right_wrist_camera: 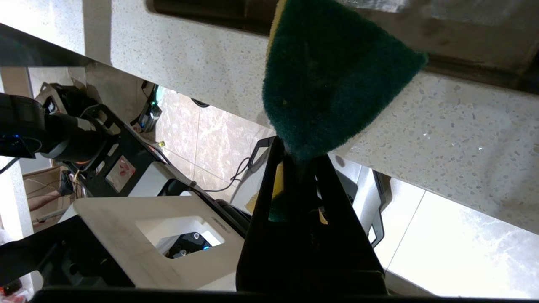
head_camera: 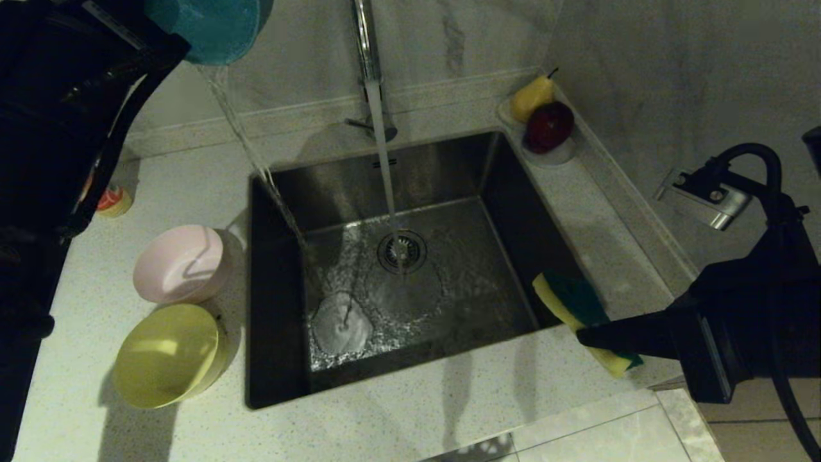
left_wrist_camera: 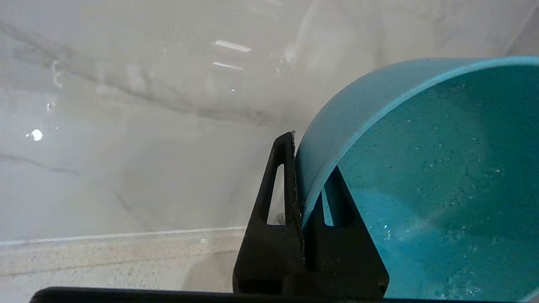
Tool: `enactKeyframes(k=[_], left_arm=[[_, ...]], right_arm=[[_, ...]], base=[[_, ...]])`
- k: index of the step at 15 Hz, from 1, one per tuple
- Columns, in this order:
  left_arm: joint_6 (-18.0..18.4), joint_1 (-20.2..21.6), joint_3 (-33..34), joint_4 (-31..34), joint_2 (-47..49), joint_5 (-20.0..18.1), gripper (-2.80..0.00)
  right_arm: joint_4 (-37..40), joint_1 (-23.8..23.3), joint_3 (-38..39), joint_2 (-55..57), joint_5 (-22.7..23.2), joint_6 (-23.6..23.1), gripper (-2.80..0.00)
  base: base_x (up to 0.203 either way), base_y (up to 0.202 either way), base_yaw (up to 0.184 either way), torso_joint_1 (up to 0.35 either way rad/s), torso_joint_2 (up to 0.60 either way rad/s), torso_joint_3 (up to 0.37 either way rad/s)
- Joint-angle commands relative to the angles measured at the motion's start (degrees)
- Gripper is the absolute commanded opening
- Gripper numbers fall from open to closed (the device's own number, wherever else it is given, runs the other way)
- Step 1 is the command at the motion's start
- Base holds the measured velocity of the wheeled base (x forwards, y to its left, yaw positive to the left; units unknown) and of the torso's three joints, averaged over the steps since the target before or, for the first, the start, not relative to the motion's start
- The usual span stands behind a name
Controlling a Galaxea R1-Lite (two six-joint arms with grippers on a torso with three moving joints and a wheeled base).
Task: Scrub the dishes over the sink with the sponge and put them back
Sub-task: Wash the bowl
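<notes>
High above the sink's back left corner, my left gripper (left_wrist_camera: 305,185) is shut on the rim of the light blue bowl (head_camera: 211,29). The bowl is tilted, and a thin stream of water falls from it into the steel sink (head_camera: 462,173). The faucet (head_camera: 367,51) runs onto the drain (head_camera: 402,251). At the sink's front right edge my right gripper (head_camera: 587,335) is shut on the sponge (head_camera: 580,311), green side up, over the counter's edge. The pink bowl (head_camera: 179,263) and the yellow bowl (head_camera: 168,355) sit on the counter left of the sink.
A small white dish with a yellow pear and a red apple (head_camera: 542,119) stands at the sink's back right corner. A small red-topped item (head_camera: 114,200) sits at the far left of the counter. A metal bracket (head_camera: 705,199) projects from my right arm.
</notes>
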Motion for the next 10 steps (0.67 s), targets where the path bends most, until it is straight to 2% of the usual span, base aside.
enactKeyframes(k=[1,4,7,10], left_arm=[[-0.03,-0.05,0.14,-0.86,-0.92,-0.18,-2.80],[-0.09,0.01,0.22,-2.87,-2.16,-0.41,-2.80],[-0.28,0.01,0.01,-2.27,-2.51,-0.79,-2.80],[-0.71,0.01,-0.30,7.86,-2.95,-0.32,-2.80]], right_arm=[[0.13,0.01,0.01,0.42,0.05,0.06,-2.80],[0.13,0.01,0.19,0.98,0.23,0.06,-2.80],[0.13,0.01,0.06,0.70,0.69,0.06,-2.80],[0.04,0.01,-0.95,-0.52,0.84,-0.12,-2.80]], base=[[0.000,0.000,0.000,0.000,0.00,0.000],[0.000,0.000,0.000,0.000,0.00,0.000],[0.000,0.000,0.000,0.000,0.00,0.000],[0.000,0.000,0.000,0.000,0.00,0.000]])
